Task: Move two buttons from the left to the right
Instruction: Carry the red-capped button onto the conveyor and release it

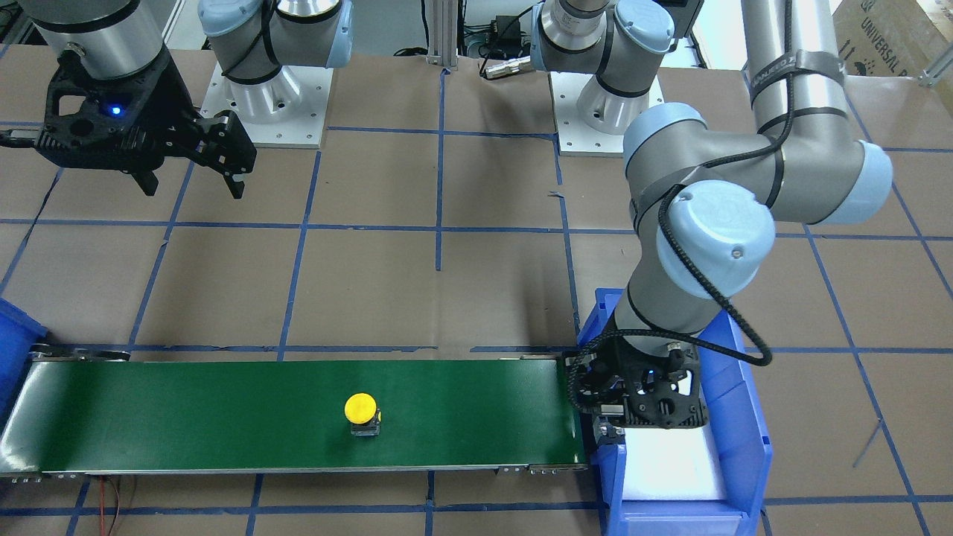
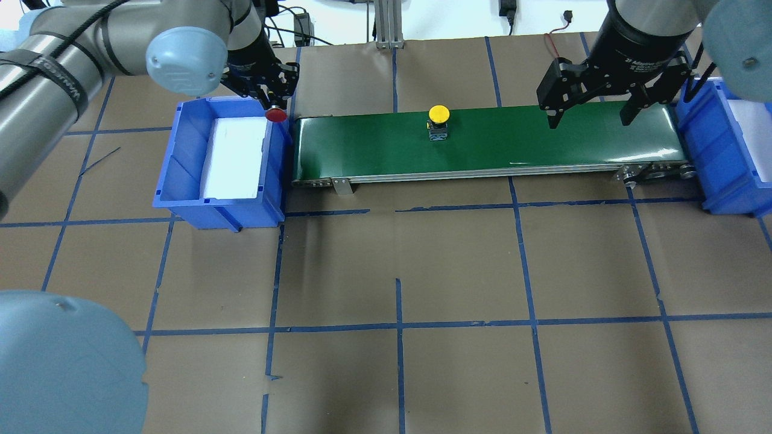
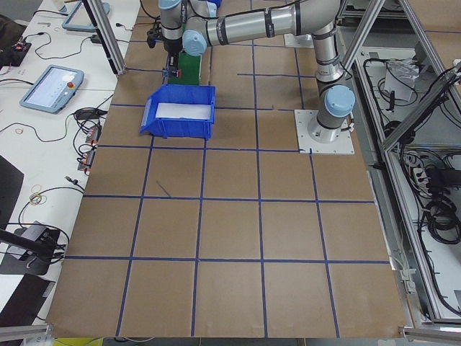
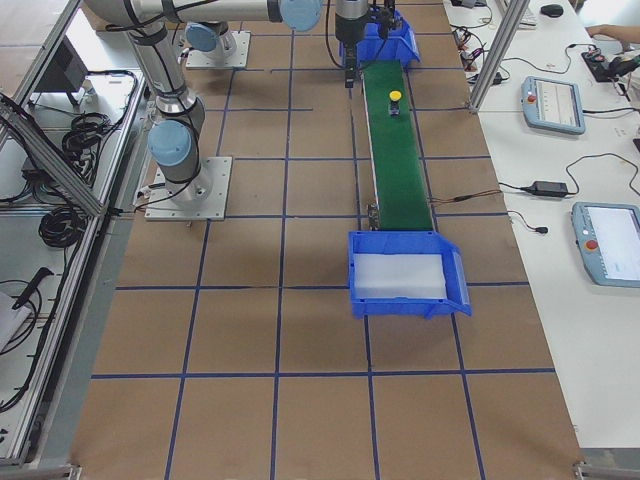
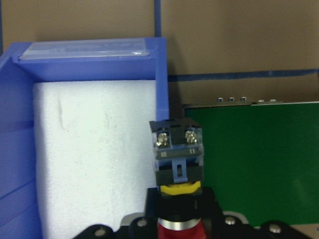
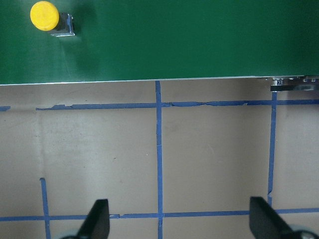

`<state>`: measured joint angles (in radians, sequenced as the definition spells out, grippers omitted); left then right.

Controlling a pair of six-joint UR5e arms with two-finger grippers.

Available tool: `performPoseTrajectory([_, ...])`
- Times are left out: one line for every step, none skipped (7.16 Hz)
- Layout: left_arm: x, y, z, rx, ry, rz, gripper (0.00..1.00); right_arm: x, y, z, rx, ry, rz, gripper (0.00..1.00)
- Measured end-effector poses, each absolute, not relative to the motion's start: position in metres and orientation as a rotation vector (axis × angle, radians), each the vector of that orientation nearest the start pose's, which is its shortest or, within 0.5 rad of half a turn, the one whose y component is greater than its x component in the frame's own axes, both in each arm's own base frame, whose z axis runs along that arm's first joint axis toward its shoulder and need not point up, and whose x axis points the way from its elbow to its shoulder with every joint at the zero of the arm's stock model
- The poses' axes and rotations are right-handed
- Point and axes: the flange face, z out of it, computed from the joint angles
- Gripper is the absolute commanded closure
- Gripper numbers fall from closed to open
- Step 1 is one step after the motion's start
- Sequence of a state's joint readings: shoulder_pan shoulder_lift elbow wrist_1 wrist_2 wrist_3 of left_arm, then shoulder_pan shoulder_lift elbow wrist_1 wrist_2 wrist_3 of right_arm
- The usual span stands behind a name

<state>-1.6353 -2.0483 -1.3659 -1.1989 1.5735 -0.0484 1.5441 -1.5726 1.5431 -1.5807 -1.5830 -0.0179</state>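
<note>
A yellow-capped button [image 2: 438, 114] stands upright near the middle of the green belt [image 2: 543, 144], also seen in the front-facing view [image 1: 360, 408] and at the top left of the right wrist view [image 6: 45, 16]. My left gripper [image 2: 274, 103] is shut on the red-capped button [image 2: 276, 114]. It holds it above the gap between the left blue bin's [image 2: 181, 157] belt-side wall and the belt's end. In the left wrist view the red-capped button [image 5: 177, 149] points away from the camera. My right gripper [image 2: 590, 117] hangs open and empty over the table in front of the belt's right part.
The left blue bin holds only a white foam pad [image 5: 94, 159]. A second blue bin [image 2: 705, 157] stands at the belt's right end. Brown table with a grid of blue tape [image 2: 398, 328] extends in front of the belt. Both arm bases [image 1: 268, 97] stand on that side.
</note>
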Motion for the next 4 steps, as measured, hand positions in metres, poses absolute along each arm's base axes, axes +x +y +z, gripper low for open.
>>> performPoseTrajectory([-0.192, -0.678, 0.326, 0.021, 3.150, -0.156, 0.87, 0.118, -0.498, 0.504, 0.013, 3.153, -0.060, 0.00])
performPoseTrajectory([-0.205, -0.680, 0.312, 0.027, 3.170, -0.156, 0.87, 0.118, -0.498, 0.503, 0.006, 3.153, -0.057, 0.00])
performPoseTrajectory([-0.212, -0.682, 0.304, 0.031, 3.189, -0.154, 0.87, 0.117, -0.498, 0.503, -0.004, 3.154, -0.053, 0.00])
performPoseTrajectory([-0.217, -0.684, 0.297, 0.035, 3.199, -0.156, 0.87, 0.117, -0.498, 0.502, -0.010, 3.154, -0.052, 0.00])
